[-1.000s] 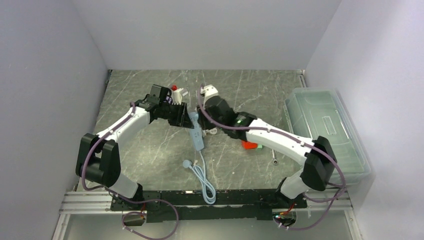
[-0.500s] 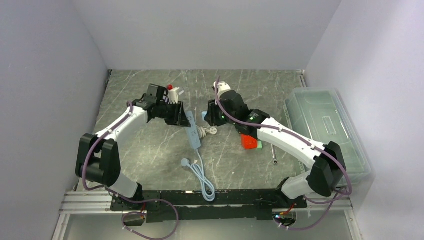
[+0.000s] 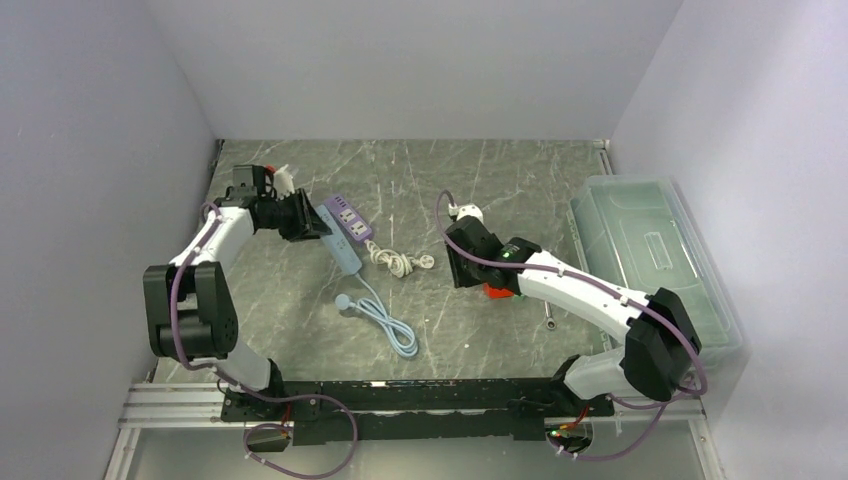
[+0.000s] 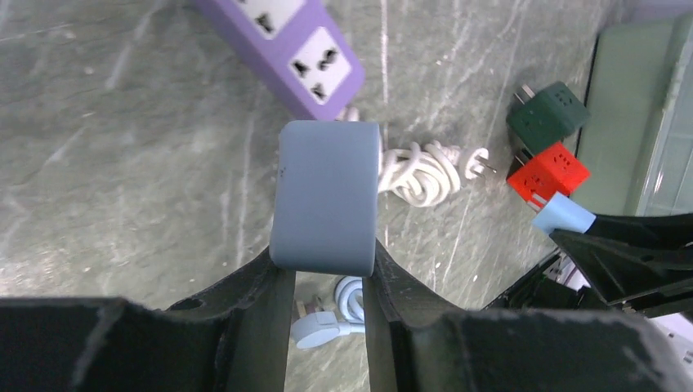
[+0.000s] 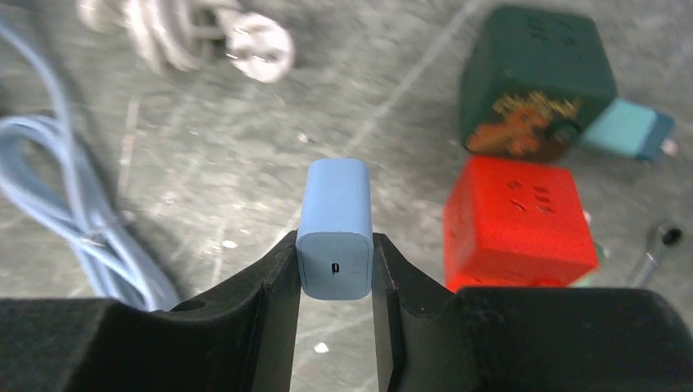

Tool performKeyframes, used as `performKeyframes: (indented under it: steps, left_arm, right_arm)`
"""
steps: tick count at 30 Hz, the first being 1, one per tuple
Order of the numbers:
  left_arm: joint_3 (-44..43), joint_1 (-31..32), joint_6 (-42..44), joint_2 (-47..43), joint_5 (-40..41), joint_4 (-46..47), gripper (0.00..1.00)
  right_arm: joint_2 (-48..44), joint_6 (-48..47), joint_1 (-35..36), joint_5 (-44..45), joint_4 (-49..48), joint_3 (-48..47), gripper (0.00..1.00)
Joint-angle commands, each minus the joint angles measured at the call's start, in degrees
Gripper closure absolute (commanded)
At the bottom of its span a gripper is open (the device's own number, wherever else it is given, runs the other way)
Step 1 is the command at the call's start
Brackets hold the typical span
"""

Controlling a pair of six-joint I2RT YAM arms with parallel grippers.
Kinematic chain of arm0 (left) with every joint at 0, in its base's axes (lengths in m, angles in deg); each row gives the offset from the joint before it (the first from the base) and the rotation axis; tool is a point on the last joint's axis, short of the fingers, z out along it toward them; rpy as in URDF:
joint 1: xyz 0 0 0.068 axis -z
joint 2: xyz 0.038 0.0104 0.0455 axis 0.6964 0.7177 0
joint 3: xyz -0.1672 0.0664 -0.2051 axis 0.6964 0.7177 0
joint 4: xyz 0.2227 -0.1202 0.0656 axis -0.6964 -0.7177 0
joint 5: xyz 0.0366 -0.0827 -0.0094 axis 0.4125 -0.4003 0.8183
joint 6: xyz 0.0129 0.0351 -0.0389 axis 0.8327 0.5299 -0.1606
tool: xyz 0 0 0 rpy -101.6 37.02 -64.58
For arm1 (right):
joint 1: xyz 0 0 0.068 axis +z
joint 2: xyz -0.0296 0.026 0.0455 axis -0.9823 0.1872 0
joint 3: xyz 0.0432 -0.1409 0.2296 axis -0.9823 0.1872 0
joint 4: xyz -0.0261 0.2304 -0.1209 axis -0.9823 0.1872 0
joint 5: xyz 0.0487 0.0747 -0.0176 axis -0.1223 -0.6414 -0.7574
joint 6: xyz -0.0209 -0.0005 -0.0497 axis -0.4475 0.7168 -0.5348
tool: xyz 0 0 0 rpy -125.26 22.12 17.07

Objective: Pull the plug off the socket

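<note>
Plug [image 5: 335, 216] and socket [image 4: 327, 196] look fully parted, so I judge the pull itself done. Your step now is a clean set-down.

Lower the plug straight down onto bare desk [image 3: 500, 180] and don't open until it rests there. The hold is a narrow pinch on smooth plastic, so I'd avoid any twist of the wrist on the way down. Choose a spot on the socket's side of the red cube [image 5: 519, 220] and the green cube [image 5: 535, 82], so nothing gets nudged. Lay the socket flat as well, and watch that its blue cable [image 3: 385, 320] doesn't drag across the white cord [image 4: 421, 171].

Your right fingers [image 5: 276, 278] are closed on the plug, a small light-blue block. They pinch its two flat sides at the near half, and the far half stands clear beyond the tips. Your left fingers [image 4: 263, 302] are closed on one end of the socket, a blue-grey strip that juts straight out from between them.

The plug hangs over the desk well apart from the socket, with the white cord between the two. Both cubes sit beyond that cord from the socket too, near the plug.
</note>
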Motion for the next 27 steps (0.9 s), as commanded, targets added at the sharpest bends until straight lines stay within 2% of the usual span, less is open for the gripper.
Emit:
performKeyframes:
  steps: [1,4,10,16,19,23,27]
  left_arm:
    - [-1.6,-3.4,-1.4,2.5,-1.2,0.8,1.0]
    - [-2.4,-4.4,-1.7,5.8,-0.6,0.1,1.0]
    - [-4.0,-6.7,-4.3,12.6,-4.3,3.7,1.0]
    - [-6.8,-8.4,-5.0,18.3,-5.0,5.0,1.0]
    - [-8.6,-8.8,-4.5,21.3,-5.4,5.3,1.0]
    - [-11.3,-8.8,-3.5,25.0,-4.2,4.2,0.92]
    - [-12.4,-8.9,-2.6,25.7,-1.4,3.6,0.74]
  right_arm:
    - [-1.0,3.8,-0.3,10.0,7.3,-0.1,0.99]
    - [-0.1,4.9,-0.5,12.1,9.1,-0.4,0.97]
    - [1.8,4.5,-1.9,9.2,8.0,0.2,0.92]
    - [3.2,3.9,-2.0,10.1,9.1,0.4,0.75]
    - [3.5,4.1,-2.2,10.8,9.1,1.1,0.71]
    - [3.8,3.9,-2.6,9.8,7.2,2.1,0.62]
    - [4.6,3.3,-3.3,8.1,4.8,2.8,0.58]
